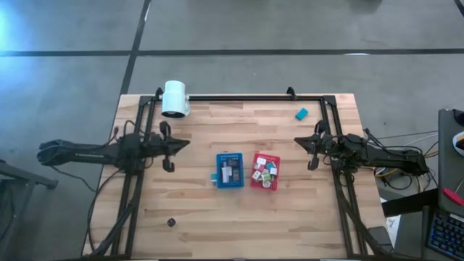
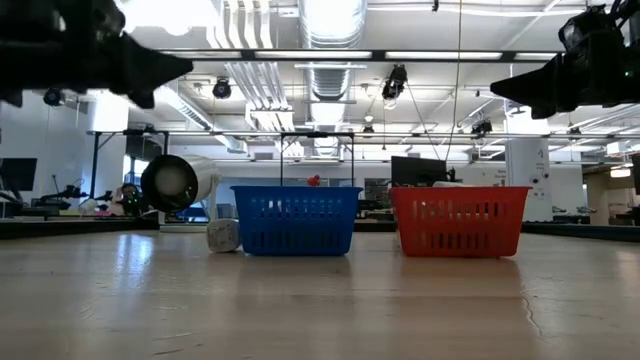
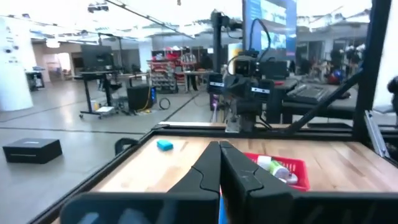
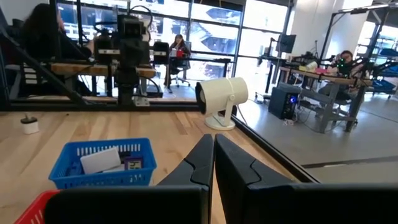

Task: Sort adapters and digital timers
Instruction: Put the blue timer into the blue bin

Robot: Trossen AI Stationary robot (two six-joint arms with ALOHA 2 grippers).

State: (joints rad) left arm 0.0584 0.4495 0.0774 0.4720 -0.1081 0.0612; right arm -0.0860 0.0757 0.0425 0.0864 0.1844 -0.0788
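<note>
Both arms hang above the wooden counter at rest height: the left claw at nine o'clock of the baskets and the right claw at three o'clock, each with its fingers pressed together and holding nothing. The blue mesh plastic basket at the counter's middle holds the dark and white adapters; the red mesh plastic basket just beside it holds the small colorful digital timers. Three pieces lie outside: a small teal flat gadget near the far edge at one o'clock of the baskets, a tiny dark-and-white piece near the front edge at seven o'clock, and a light teal-white one against the left side of the blue basket. I judge the sorting nearly done. To do the next step well, the right claw, being nearer, should spread wide, descend squarely over the teal gadget, pinch its narrow sides, and lift clear of the rim before releasing. The white cylinder at eleven o'clock stays out of it.
</note>
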